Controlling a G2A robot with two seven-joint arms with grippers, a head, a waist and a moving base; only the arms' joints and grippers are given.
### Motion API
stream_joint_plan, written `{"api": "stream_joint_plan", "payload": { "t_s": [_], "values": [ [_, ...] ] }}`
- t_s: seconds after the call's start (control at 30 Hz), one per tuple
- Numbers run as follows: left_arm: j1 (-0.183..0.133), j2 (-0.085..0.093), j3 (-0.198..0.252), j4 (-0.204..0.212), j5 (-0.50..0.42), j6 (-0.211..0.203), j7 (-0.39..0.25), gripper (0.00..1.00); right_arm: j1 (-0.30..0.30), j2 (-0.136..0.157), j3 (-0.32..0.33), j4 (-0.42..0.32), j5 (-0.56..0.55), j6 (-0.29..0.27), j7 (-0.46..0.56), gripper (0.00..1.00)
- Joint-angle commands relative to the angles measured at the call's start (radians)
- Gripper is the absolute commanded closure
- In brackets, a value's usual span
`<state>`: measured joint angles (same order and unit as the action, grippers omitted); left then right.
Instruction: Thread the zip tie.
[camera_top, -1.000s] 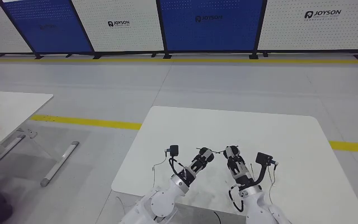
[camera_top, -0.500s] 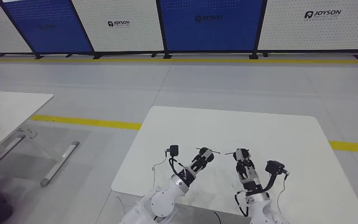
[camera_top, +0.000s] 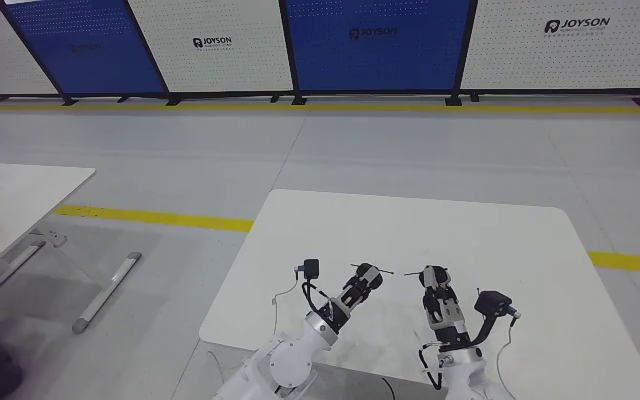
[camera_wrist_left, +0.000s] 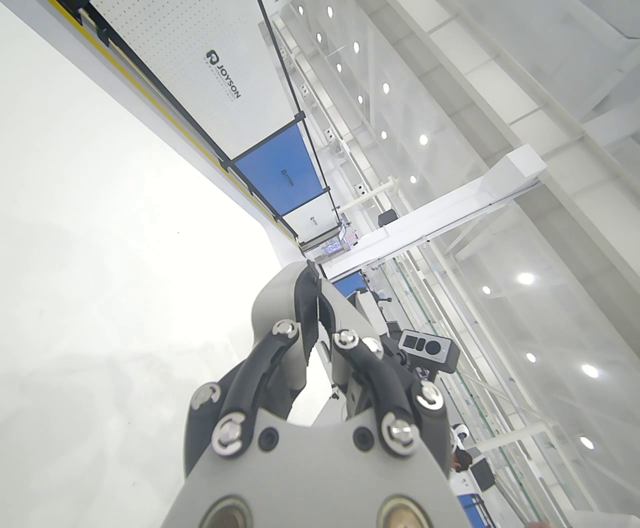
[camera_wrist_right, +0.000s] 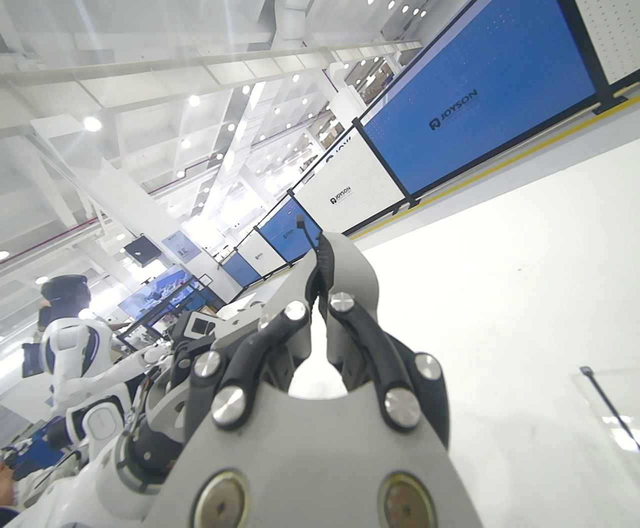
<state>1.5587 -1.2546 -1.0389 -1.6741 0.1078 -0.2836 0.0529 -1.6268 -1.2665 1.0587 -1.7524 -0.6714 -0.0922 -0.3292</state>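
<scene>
My right gripper (camera_wrist_right: 320, 250) is shut on a thin black zip tie (camera_wrist_right: 306, 230). The tie's small square head sticks out past the fingertips. In the top view this gripper (camera_top: 432, 272) hovers over the near part of the white table (camera_top: 420, 215), and the tie (camera_top: 410, 273) points toward the other arm. My left gripper (camera_top: 368, 272) is a short gap away on the left. Its pads (camera_wrist_left: 306, 300) are pressed together in the left wrist view. Another thin black zip tie is pinched between them.
A thin black strip shows close to the camera in the right wrist view. Blue and white partition panels (camera_top: 380, 40) stand far behind the table. Another white table (camera_top: 30, 195) is off to the left.
My right gripper has drawn back to the right, widening the gap to the left gripper, mostly in the first half second. The left arm has stayed still.
</scene>
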Motion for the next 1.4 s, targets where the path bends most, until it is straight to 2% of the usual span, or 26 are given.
{"api": "stream_joint_plan", "payload": {
  "t_s": [0.0, 0.13, 0.2, 0.47, 0.77, 0.9, 1.13, 1.37],
  "values": [
    [-0.004, 0.000, 0.001, 0.001, 0.025, 0.006, 0.013, 1.00, 0.000, 0.000, 0.000, 0.000, 0.000, 0.000, 0.000, 1.00],
    [-0.001, 0.001, -0.006, 0.000, 0.046, 0.010, 0.022, 1.00, 0.000, 0.000, 0.000, 0.000, 0.000, 0.000, 0.000, 1.00],
    [0.006, 0.003, -0.009, -0.006, 0.036, 0.010, -0.006, 1.00, 0.000, 0.000, 0.000, 0.000, 0.000, 0.000, 0.000, 1.00],
    [0.006, 0.003, -0.009, -0.006, 0.036, 0.010, -0.006, 1.00, 0.000, 0.000, 0.000, 0.000, 0.000, 0.000, 0.000, 1.00],
    [0.004, 0.010, -0.051, -0.017, -0.114, 0.023, -0.118, 1.00, 0.000, 0.000, 0.000, 0.000, 0.000, 0.000, 0.000, 1.00],
    [0.004, 0.011, -0.063, -0.014, -0.084, 0.026, -0.094, 1.00, 0.000, 0.000, 0.000, 0.000, 0.000, 0.000, 0.000, 1.00],
    [0.004, 0.011, -0.063, -0.014, -0.084, 0.026, -0.094, 1.00, 0.002, -0.001, -0.001, -0.006, 0.002, 0.002, 0.006, 1.00],
    [0.004, 0.011, -0.063, -0.014, -0.084, 0.026, -0.094, 1.00, 0.020, -0.014, -0.027, -0.008, -0.019, 0.029, -0.004, 1.00]
  ]
}}
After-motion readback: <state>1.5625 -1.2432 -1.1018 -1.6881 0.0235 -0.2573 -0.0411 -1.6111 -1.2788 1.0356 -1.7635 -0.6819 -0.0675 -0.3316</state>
